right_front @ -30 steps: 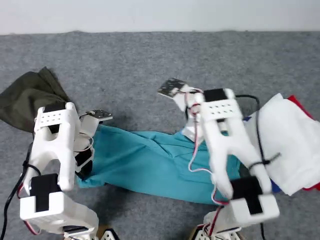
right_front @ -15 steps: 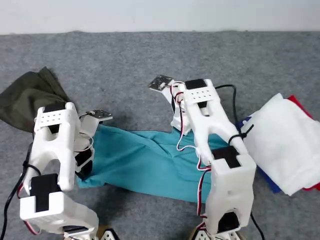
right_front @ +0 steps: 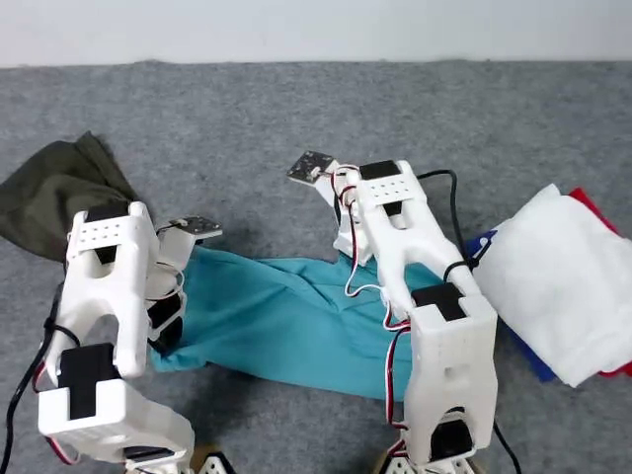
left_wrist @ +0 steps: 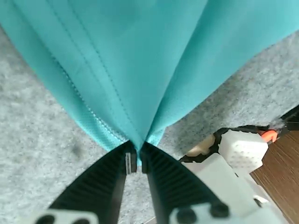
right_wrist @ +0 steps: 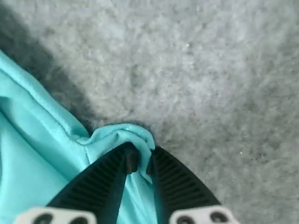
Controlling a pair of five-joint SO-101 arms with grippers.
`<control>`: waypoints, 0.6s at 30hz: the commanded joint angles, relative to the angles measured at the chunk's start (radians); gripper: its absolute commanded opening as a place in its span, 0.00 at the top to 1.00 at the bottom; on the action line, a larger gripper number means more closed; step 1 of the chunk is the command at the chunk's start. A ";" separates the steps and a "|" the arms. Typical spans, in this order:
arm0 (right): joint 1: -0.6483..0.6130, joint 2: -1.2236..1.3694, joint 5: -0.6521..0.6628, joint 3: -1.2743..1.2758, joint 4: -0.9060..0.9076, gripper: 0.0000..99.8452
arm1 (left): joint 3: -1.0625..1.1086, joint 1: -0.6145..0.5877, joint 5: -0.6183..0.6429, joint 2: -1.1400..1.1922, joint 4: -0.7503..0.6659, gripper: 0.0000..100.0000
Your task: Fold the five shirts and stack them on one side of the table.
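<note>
Teal shirt (right_front: 286, 321), mid-frame on the grey tabletop (right_front: 247, 118), was gripped at both ends: left jaws clenched on one corner, right jaws on a fold.

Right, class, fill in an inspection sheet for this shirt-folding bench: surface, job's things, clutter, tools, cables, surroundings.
Surface: grey fuzzy table.
Job's things: teal shirt spread mid-table; olive shirt bunched at one end; white shirt folded atop a blue shirt and a red shirt at the other.
Clutter: nothing seen.
Tools: left tool shut on the teal shirt's edge; right tool shut on its fold.
Cables: wires along the right arm.
Surroundings: pale wall behind.
</note>
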 commanded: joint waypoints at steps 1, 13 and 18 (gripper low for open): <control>-0.001 -0.033 0.008 -0.031 -0.001 0.99 | 0.001 0.008 -0.009 -0.008 0.005 0.98; -0.010 -0.315 0.014 -0.037 0.226 0.99 | 0.001 0.008 -0.009 -0.008 0.006 0.98; -0.027 -0.378 0.029 -0.037 0.323 0.99 | 0.001 0.008 -0.009 -0.008 0.006 0.98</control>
